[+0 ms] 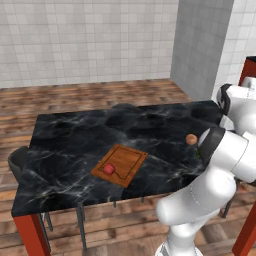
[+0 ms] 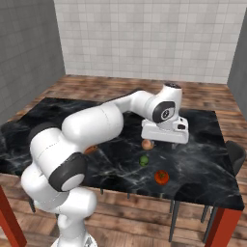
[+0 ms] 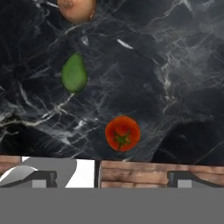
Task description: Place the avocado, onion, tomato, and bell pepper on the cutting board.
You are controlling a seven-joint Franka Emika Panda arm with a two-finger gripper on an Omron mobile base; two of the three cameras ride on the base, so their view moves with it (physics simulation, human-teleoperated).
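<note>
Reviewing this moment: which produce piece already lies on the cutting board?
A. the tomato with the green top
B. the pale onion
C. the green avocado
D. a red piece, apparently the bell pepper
D: in the left base view a small red piece sits on the cutting board, while the avocado, onion and tomato lie on the dark marble table in the hand view.

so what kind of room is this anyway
Probably a kitchen or dining area: tiled walls, a wood plank floor, and a black marble table holding a cutting board and produce such as a tomato.
</note>
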